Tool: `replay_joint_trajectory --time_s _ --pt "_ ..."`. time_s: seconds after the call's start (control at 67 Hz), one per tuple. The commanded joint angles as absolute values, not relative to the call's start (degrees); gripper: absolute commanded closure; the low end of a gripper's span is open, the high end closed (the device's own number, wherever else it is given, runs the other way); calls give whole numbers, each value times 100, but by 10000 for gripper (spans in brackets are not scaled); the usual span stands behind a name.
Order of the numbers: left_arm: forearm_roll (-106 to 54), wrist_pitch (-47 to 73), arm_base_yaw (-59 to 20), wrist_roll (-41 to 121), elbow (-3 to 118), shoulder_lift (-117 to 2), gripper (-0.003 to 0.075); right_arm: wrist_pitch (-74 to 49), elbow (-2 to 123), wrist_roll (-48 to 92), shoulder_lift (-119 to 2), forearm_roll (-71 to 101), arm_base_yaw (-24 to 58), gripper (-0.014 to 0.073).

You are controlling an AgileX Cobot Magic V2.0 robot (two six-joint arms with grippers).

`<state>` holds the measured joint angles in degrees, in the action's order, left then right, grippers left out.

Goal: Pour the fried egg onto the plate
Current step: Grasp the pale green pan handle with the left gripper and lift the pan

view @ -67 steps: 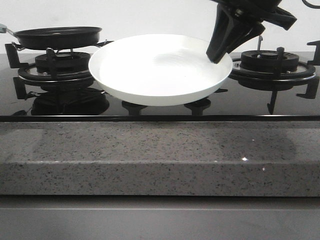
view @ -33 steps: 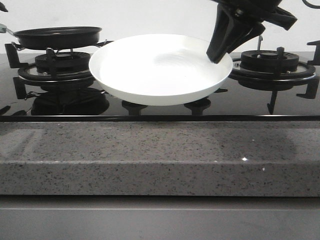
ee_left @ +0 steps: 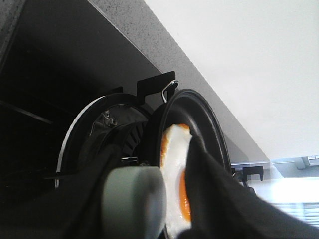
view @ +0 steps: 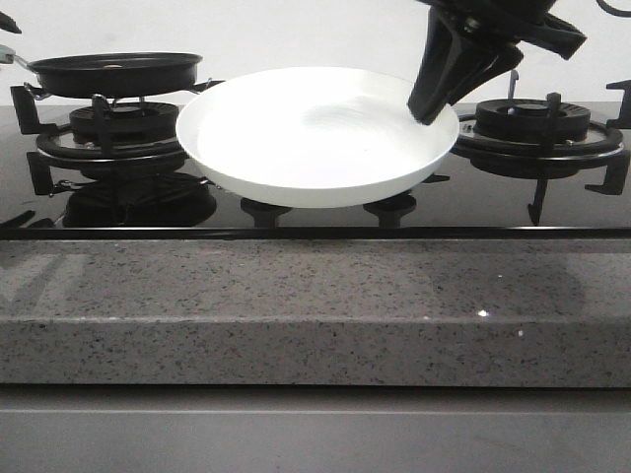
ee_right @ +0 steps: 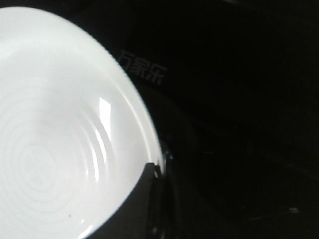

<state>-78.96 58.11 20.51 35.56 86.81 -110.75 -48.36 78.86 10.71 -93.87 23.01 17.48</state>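
The white plate hangs tilted above the black hob, between the two burners. My right gripper is shut on its right rim; the right wrist view shows the plate with a finger on the rim. The black frying pan sits on the left burner. In the left wrist view the fried egg lies in the pan, yolk side showing. My left gripper stands around the pan's grey handle, with a gap on one side. Only a dark tip of it shows in the front view.
The left burner grate carries the pan. The right burner stands bare beside the right arm. The grey speckled counter edge runs along the front of the glossy black hob. A white wall is behind.
My left gripper has come into view at the far left beside the pan's handle. The plate, the pan and the right gripper have hardly moved.
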Motion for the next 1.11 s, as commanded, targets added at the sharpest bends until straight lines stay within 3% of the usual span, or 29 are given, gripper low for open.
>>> replay_joint_trajectory --time_s 0.0,0.388,0.806,1.09 --pt "-8427 5976 2026 3556 8859 -10780 522 -4612 8026 1117 -9134 2483 1765 661" --pt "-8819 6191 2036 3556 8859 -10768 740 -4612 8026 1117 -9134 2483 1765 661" --pt "-9215 6620 2036 4032 8863 -10170 741 -4618 8026 1117 -9134 2483 1765 661" --pt "-8328 6325 1613 4328 8863 -9110 741 -4612 8026 1117 -9134 2483 1765 661"
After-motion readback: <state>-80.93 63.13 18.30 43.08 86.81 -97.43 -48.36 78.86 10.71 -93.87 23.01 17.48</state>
